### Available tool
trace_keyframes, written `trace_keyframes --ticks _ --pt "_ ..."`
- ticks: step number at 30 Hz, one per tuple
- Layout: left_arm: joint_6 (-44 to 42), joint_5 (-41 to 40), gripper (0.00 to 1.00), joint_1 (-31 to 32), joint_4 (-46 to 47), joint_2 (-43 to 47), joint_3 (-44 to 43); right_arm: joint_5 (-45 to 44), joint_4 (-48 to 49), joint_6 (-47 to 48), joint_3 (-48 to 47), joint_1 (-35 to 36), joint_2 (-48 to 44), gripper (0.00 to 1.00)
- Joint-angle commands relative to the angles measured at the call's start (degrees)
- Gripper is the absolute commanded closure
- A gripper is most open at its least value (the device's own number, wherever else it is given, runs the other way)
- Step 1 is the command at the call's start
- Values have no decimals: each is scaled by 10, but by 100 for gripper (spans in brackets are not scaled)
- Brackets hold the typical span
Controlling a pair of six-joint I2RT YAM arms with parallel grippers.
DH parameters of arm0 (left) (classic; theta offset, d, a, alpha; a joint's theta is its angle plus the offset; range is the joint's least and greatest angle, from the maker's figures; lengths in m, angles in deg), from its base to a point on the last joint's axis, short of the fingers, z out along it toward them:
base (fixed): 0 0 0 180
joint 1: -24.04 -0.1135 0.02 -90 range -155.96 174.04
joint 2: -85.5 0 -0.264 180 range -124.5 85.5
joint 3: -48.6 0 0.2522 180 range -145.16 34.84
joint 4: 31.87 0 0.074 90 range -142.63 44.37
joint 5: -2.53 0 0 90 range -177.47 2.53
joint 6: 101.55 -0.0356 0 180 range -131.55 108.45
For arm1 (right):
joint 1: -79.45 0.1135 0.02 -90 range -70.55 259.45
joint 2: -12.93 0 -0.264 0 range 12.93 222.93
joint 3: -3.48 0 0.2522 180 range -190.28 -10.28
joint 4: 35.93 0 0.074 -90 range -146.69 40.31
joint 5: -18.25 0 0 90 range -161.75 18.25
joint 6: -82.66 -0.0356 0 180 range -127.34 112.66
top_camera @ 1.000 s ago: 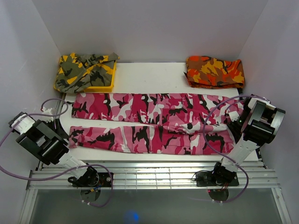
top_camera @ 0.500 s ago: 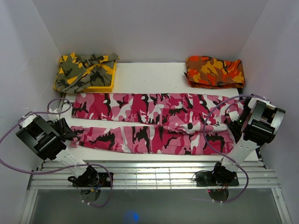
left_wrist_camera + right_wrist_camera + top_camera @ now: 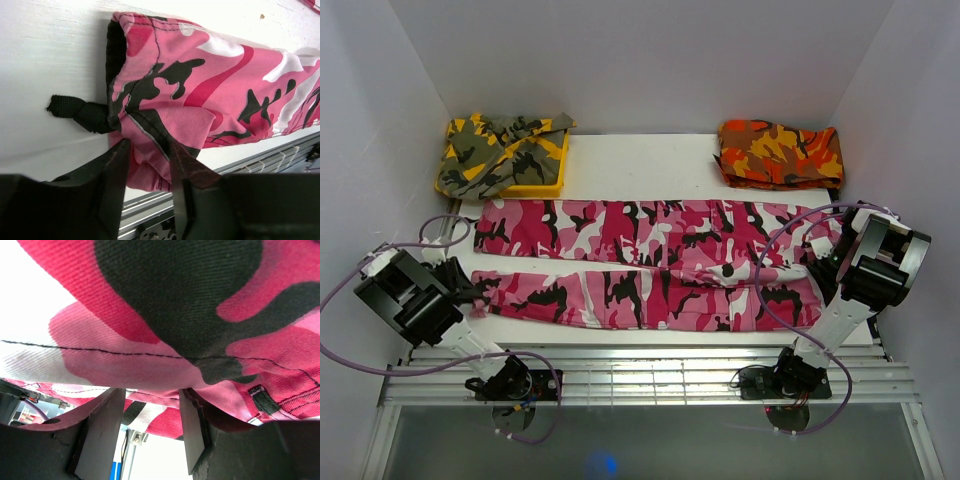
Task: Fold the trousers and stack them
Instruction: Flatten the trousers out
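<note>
The trousers (image 3: 640, 260), in pink, white and black camouflage, lie flat across the table with both legs pointing left and the waist at the right. My left gripper (image 3: 472, 290) is at the hem of the near leg. In the left wrist view the bunched hem (image 3: 150, 125) sits loosely between the spread jaws of the left gripper (image 3: 148, 145), beside a black tie cord (image 3: 80, 112). My right gripper (image 3: 823, 262) is at the waist end. In the right wrist view the cloth (image 3: 175, 300) drapes over the tips of the right gripper (image 3: 151, 392), open, with more of the cloth showing through the gap.
A yellow tray (image 3: 545, 188) at the back left holds a yellow-olive camouflage garment (image 3: 500, 150). An orange-red camouflage garment (image 3: 780, 152) lies folded at the back right. Metal rails (image 3: 640, 375) run along the near edge. White walls stand close on both sides.
My left arm has swung in from the left onto the hem of the near leg, and its jaws have narrowed a little. The right arm has not moved.
</note>
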Motion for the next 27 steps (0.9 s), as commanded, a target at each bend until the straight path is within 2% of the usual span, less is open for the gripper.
trace_keyframes --ticks 1,3,4,5,7,8,11,15,19,24,25,27 --pt "18 34 55 -2 18 -31 -12 26 76 20 -15 -4 16 46" --pt "22 47 62 -2 16 -39 -27 25 76 21 -15 -4 15 46" --pt "16 67 79 -2 12 -39 -32 24 76 21 -15 -4 14 46" --pt "15 71 87 -2 9 -34 -37 22 77 21 -15 -4 14 46" --pt "-6 84 99 -7 -5 -16 -49 20 80 22 -16 -4 12 47" --pt "-19 99 100 -11 -18 10 -54 22 81 24 -17 -5 11 47" --pt "-92 118 100 -35 -77 77 -72 25 81 26 -20 -5 6 47" --pt "-167 91 100 -77 -136 154 -88 33 77 26 -29 -5 4 47" --pt "-212 34 100 -98 -144 198 -77 39 72 32 -34 -5 -1 47" --pt "-233 -38 100 -98 -105 216 -5 47 58 37 -41 -5 -7 47" --pt "-228 -61 98 -98 -91 207 9 47 56 39 -41 -5 -7 47" --pt "-219 -76 84 -98 -58 194 36 46 52 45 -37 -5 -9 43"
